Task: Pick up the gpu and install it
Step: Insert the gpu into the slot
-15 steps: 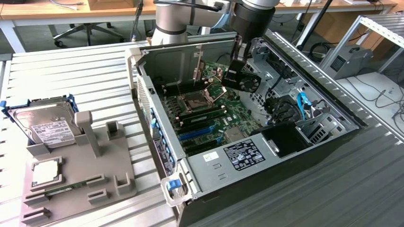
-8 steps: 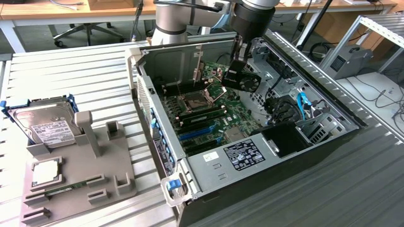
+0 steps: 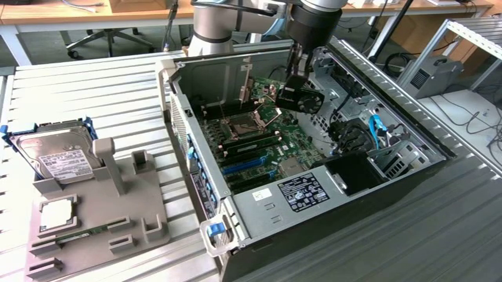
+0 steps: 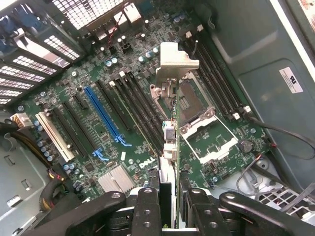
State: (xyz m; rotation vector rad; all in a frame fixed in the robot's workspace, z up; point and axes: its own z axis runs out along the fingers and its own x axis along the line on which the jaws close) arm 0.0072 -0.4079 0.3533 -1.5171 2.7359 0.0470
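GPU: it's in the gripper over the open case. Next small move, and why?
Probably shift the gpu sideways toward the blue slot before lowering. The gripper holds the card edge-on above the motherboard, and in the wrist view its silver bracket hangs over the open CPU socket, clearly off the slot's line.

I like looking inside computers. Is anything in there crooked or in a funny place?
Yes: the gpu isn't plugged in. The gripper holds it tilted in the air above the motherboard inside the open computer case. Nothing looks broken or spilled.
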